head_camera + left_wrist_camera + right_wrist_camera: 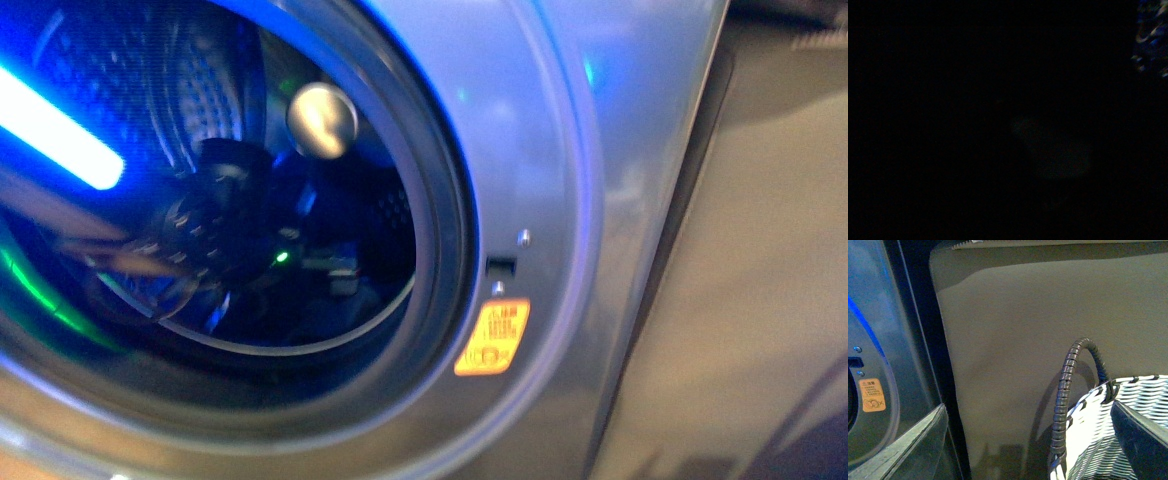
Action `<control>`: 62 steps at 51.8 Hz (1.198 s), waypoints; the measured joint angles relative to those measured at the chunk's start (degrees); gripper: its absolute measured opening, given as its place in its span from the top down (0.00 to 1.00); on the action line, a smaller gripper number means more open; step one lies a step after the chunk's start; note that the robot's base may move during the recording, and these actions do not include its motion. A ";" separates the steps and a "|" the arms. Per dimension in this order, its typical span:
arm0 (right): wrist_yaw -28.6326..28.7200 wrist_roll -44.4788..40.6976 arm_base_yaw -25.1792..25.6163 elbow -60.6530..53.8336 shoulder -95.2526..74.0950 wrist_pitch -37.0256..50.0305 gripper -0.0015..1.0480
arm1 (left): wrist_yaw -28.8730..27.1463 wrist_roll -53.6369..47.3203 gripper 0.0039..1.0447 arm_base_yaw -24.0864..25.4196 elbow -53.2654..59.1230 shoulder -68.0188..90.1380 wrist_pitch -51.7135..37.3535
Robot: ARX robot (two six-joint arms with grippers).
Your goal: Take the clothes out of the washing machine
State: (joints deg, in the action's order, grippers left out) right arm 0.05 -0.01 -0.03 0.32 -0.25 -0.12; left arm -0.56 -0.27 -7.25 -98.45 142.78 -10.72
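Washing machine (560, 150): the left gripper (335, 272) is sitting inside the porthole rim (440, 200), its jaw state and the clothes both unreadable in blur. The left wrist view is dark. The right gripper (1028, 405), fingers spread, is facing the cushion (1048, 330) between the machine's edge and the basket (1098, 450).

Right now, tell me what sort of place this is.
Likely a home laundry corner: a grey metallic front-loading washing machine, a white woven basket with a dark handle and beige cushion fabric.

Woven basket (1093, 445), apparently against cushion (1023, 340).
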 joint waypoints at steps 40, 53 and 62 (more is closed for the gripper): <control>0.00 0.00 0.00 0.00 0.00 0.00 0.07 | 1.86 1.01 0.86 1.68 4.11 -1.57 -3.04; 0.00 0.02 0.00 0.00 0.00 0.00 0.07 | 5.53 0.83 0.94 2.45 15.85 -12.33 -9.16; 0.00 0.00 0.00 0.00 0.00 0.00 0.07 | 8.46 -1.25 0.94 2.32 27.50 -21.64 -12.20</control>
State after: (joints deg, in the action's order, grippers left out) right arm 0.05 -0.01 -0.03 0.32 -0.25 -0.12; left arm 7.90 -1.52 -4.93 -70.96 121.14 -22.92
